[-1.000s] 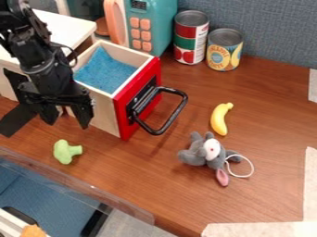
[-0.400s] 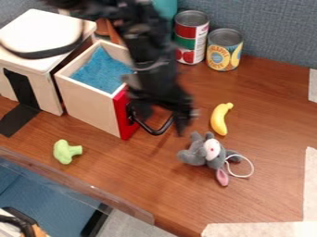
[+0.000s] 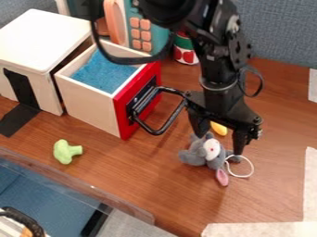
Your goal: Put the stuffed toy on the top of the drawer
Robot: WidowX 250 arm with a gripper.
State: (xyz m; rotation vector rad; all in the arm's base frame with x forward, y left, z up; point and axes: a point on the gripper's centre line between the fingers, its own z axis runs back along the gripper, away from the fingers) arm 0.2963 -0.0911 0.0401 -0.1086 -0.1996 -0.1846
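The black gripper (image 3: 219,144) hangs open above the grey stuffed mouse (image 3: 197,155), one finger over the toy's upper left and the other by its right side. The mouse lies on the wooden table with its pink ear toward the front and a white string loop at its right. At the left, the drawer (image 3: 91,102) with the red front and black handle is pulled out of the white-topped cabinet (image 3: 42,39). Blue cloth lines the drawer.
A yellow banana (image 3: 218,128) lies behind the gripper, partly hidden. Green broccoli (image 3: 66,152) sits at the front left. A teal toy microwave (image 3: 151,34) and a red-green can (image 3: 186,50) stand at the back.
From over the cabinet and drawer at the left, the arm has swung right, across the drawer handle, to above the mouse. Mouse and drawer have kept their places.
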